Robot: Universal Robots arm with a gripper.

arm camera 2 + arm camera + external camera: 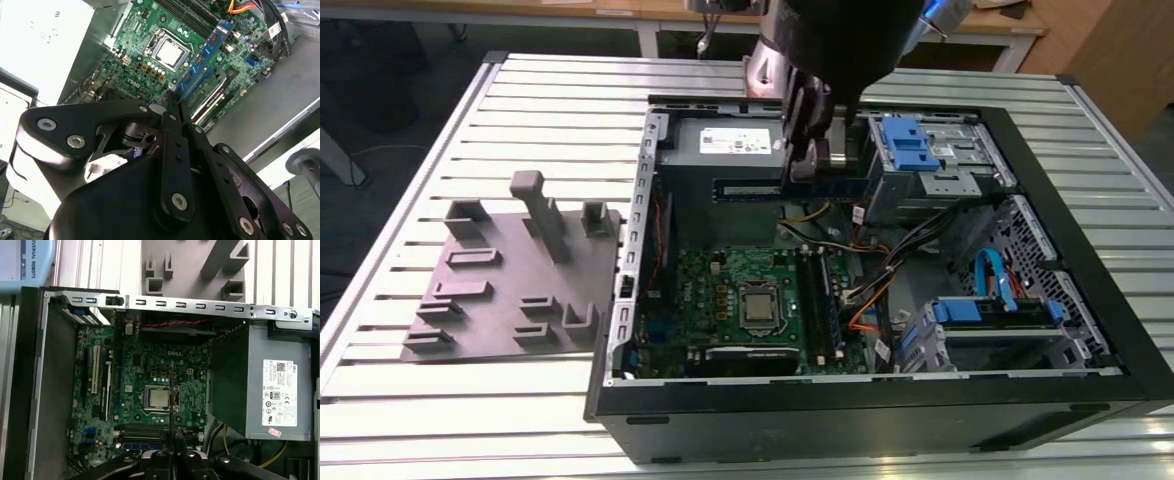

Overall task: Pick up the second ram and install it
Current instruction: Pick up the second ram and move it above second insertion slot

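Note:
The second ram [761, 188] is a long, narrow blue stick with black chips, held level in the air over the open computer case [627, 260]. My gripper [811, 172] comes down from above and is shut on the stick's middle. In the second wrist view the ram [206, 52] juts out from between the closed fingers [176, 127], with the gripper [172, 99] above the green motherboard [145, 30]. The memory slots [819, 300] lie to the right of the silver processor [761, 306]. In the first wrist view the gripper [176, 435] hangs over the slots [145, 430].
A grey fixture plate [507, 285] with upright posts lies on the slatted table [520, 100] at the exterior view's left. Inside the case are the power supply [720, 145], blue drive brackets [907, 140] and loose cables [881, 270]. The case walls surround the board.

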